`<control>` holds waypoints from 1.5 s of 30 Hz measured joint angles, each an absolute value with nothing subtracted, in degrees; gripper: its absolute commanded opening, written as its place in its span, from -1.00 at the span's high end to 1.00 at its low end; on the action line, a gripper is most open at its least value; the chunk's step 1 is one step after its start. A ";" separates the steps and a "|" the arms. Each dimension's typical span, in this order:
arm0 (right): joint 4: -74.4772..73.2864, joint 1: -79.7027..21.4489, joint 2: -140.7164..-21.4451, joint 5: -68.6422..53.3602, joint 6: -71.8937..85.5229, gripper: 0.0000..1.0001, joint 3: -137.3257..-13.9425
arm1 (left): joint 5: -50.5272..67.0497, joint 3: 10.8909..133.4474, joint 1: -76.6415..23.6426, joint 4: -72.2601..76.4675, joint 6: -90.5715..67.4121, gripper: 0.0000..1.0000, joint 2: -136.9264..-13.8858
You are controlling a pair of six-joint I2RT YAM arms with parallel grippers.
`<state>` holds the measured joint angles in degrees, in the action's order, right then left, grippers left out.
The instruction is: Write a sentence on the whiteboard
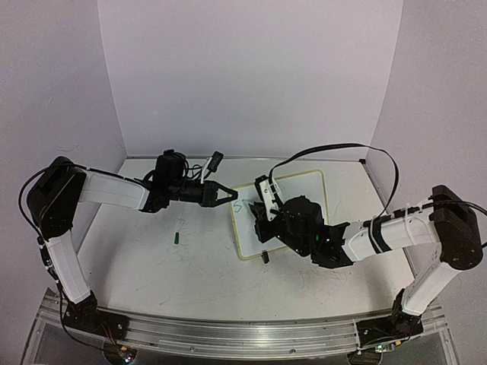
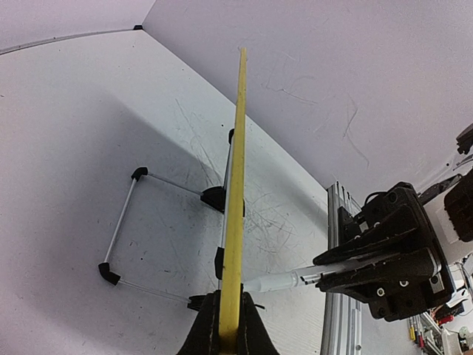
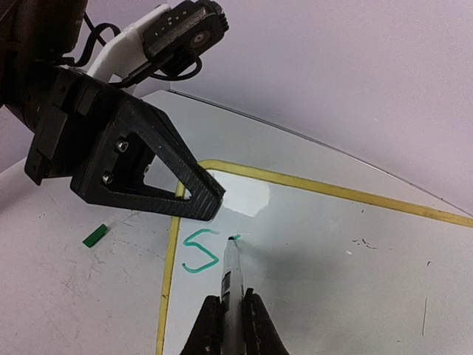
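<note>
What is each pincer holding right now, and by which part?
Left pincer clamps the whiteboard by the edge of its yellow frame. Right pincer grips the marker by its barrel, tip at the board beside a green S.

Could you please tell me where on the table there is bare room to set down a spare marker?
The widest bare patch of table lies between the green cap, the whiteboard and the front rail. Crowded at the whiteboard's left edge, where the left gripper clamps it and the right gripper holds the marker.

The left arm (image 1: 114,190) and right arm (image 1: 380,236) reach inward, jaws clamped.
</note>
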<state>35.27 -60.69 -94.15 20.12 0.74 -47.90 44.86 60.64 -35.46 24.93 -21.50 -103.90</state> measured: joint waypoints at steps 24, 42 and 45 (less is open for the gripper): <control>34.31 -61.19 -93.19 19.94 4.37 1.00 -45.12 | 44.74 60.63 -35.46 24.59 -21.45 1.00 -103.85; 35.13 -61.06 -89.36 17.29 3.21 1.00 -43.64 | 44.80 60.63 -35.46 24.25 -21.45 1.00 -103.45; 35.22 -61.06 -90.10 16.46 2.79 1.00 -44.50 | 44.80 60.62 -35.46 24.23 -21.45 1.00 -103.44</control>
<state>35.22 -61.06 -90.10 16.46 2.79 -44.50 44.80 60.62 -35.46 24.23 -21.45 -103.44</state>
